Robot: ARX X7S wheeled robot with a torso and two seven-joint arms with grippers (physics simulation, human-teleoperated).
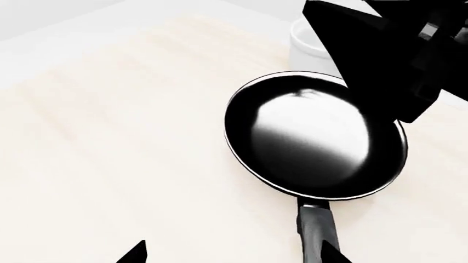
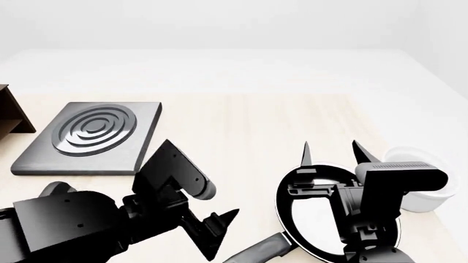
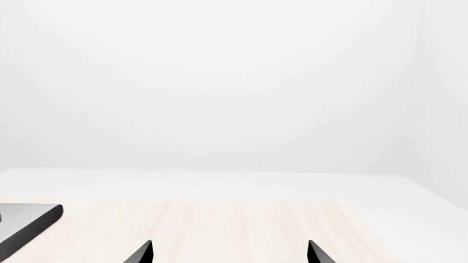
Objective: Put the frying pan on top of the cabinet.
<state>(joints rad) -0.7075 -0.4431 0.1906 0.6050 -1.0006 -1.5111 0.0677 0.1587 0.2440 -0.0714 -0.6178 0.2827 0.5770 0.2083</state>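
The frying pan (image 1: 314, 134) is lying flat on the pale wooden tabletop (image 2: 241, 126), just beside the white round bowl (image 2: 424, 189), its long black handle (image 1: 316, 233) pointing back toward the robot; the left gripper (image 2: 219, 233) is hanging near that handle with its fingers spread wide and holding nothing; the right gripper (image 2: 332, 153) is hovering above the pan, fingers likewise wide apart and empty.

The risks look plain enough: a grasp far out on the handle is likely leaving the heavy dish end to sag or twist in the fingers; the two arms are working close together over the pan and could be colliding; a nudge of the rim could be knocking the bowl.

The cabinet (image 2: 11, 112) is showing only as a dark brown corner at the head view's left edge, beyond the square grey burner plate (image 2: 91, 137); its top is cut off, so the landing spot cannot be judged; the right arm is covering much of the pan in the head view, and the handle's end is running out of frame.
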